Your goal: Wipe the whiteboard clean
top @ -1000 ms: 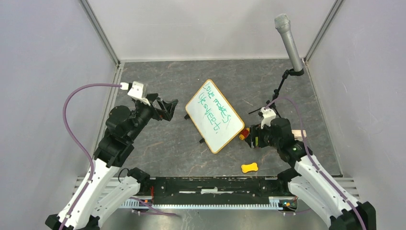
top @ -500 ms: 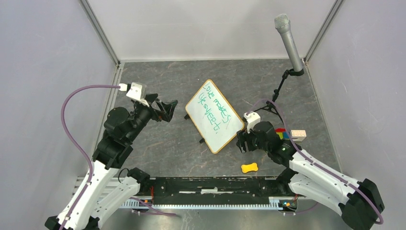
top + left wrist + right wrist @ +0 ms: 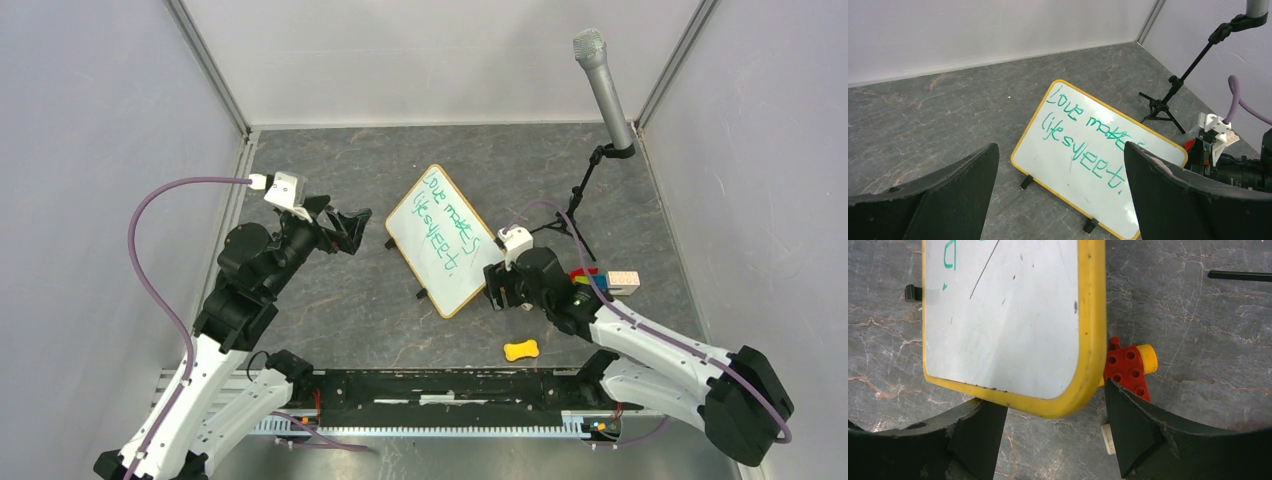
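Right hand: fingers apart, nothing held. They straddle the near rounded corner of the whiteboard. I can't tell if either finger touches the yellow-toned frame.

A red studded toy brick with a yellow end lies against the frame just beside the right finger.

The whiteboard lies at mid-bench, skewed, propped on small black feet. Green handwriting covers most of its face, so no erasing shows yet.

Left hand: spread wide and empty, hovering left of the board and apart from it.

Neither hand carries a wiper. A small yellow bone-shaped piece lies near the front of the bench (possibly the wiper, not certain).

Judgement: the step looks like steadying or squaring the board by its corner.
- Close on the frame only, never the written face.
- Keep the right finger from trapping the brick against the edge.
- Move low and slow, since the feet could let the board rock or skid.
- Leave the written area open to the other hand.
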`<state>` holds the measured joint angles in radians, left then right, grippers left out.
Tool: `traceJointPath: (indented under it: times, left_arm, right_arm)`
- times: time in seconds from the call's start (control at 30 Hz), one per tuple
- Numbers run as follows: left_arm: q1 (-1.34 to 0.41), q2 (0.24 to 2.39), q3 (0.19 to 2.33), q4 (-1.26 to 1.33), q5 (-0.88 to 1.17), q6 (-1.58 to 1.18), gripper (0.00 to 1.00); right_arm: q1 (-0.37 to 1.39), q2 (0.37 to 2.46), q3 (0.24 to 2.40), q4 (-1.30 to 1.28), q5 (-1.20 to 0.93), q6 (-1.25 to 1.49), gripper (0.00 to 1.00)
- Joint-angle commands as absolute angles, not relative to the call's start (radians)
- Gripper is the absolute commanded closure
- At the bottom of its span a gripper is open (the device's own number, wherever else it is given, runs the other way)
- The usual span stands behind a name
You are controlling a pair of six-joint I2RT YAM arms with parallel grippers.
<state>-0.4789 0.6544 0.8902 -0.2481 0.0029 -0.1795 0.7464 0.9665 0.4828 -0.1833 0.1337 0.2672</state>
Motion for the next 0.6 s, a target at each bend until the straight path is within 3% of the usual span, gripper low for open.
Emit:
traceJointPath:
  times: [0.0, 0.43, 0.57]
  left_arm:
    - [-0.476, 0.655, 0.908, -0.229, 0.007, -0.206, 0.0]
    - [-0.475, 0.674, 0.908, -0.234, 0.005, -0.196, 0.0]
    - [-0.475, 0.715, 0.925, -0.261, 0.003, -0.189, 0.0]
  right_arm:
    - [0.752, 0.995, 0.526, -0.078, 0.17, 0.271, 0.24]
    - [0.752, 1.074, 0.528, 0.015, 0.171, 0.266, 0.23]
    - [0.752, 1.029, 0.519, -0.061, 0.189, 0.253, 0.14]
